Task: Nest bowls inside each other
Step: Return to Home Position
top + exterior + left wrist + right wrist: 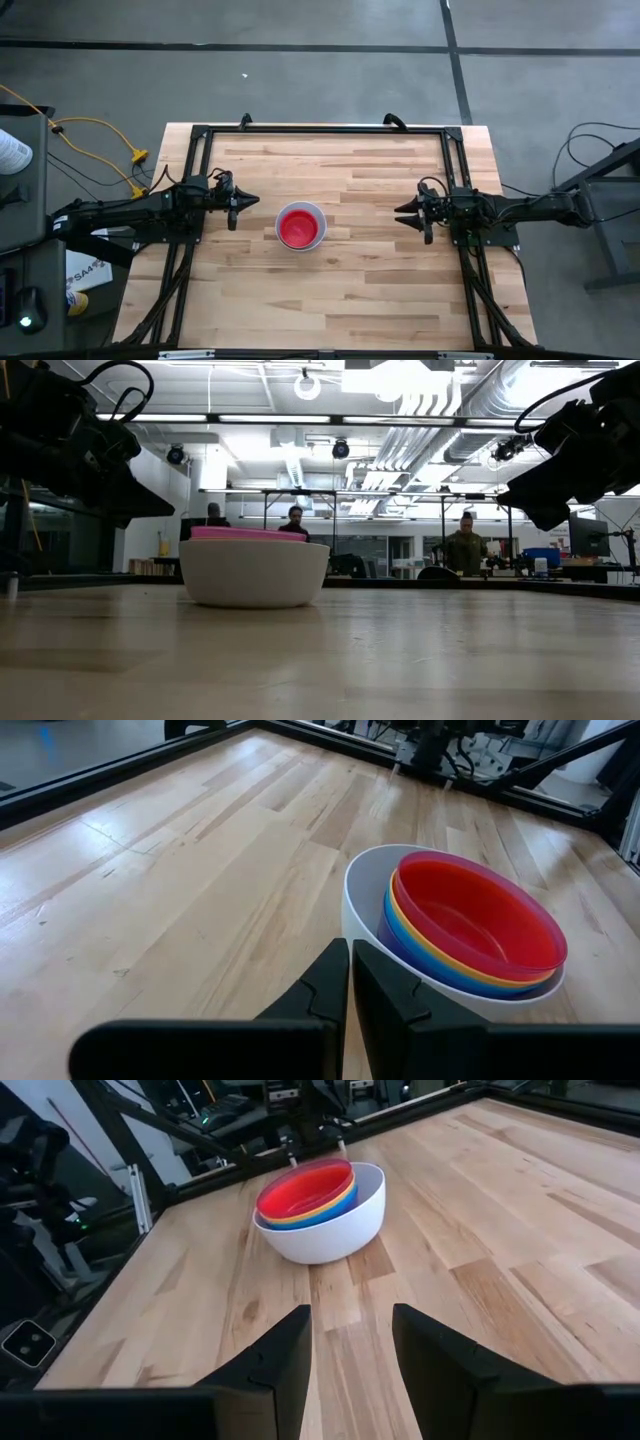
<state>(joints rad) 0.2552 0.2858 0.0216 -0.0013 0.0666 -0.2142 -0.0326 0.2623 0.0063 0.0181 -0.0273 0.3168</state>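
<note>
**Inspector:** At the table's (380,300) left side, what is that arm's condition?

**Assessor:** The left gripper (243,201) hangs above the wood, well apart from the bowls. Its wrist view shows the fingers (325,985) pressed almost together with nothing between them.

**Inspector:** And the middle?

**Assessor:** One stack stands near the table's centre, between the two arms. The white bowl (365,900) sits on the wood as the outer shell. The blue bowl (425,970) shows as a rim inside it, the yellow-orange bowl (437,960) inside that, and the red bowl (470,910) is innermost and on top. I cannot tell whether a fifth bowl lies beneath them. No loose bowl appears anywhere on the table.

**Inspector:** Right side?

**Assessor:** The right gripper (405,213) is likewise raised and well clear of the stack. Its fingers (285,1355) are partly open and hold nothing.

**Inspector:** Your finding on progress?

**Assessor:** In my judgement the nesting is complete. All visible bowls sit level in one nest, and neither arm touches it. What remains, at most, is for both arms to pull back to rest.
</note>
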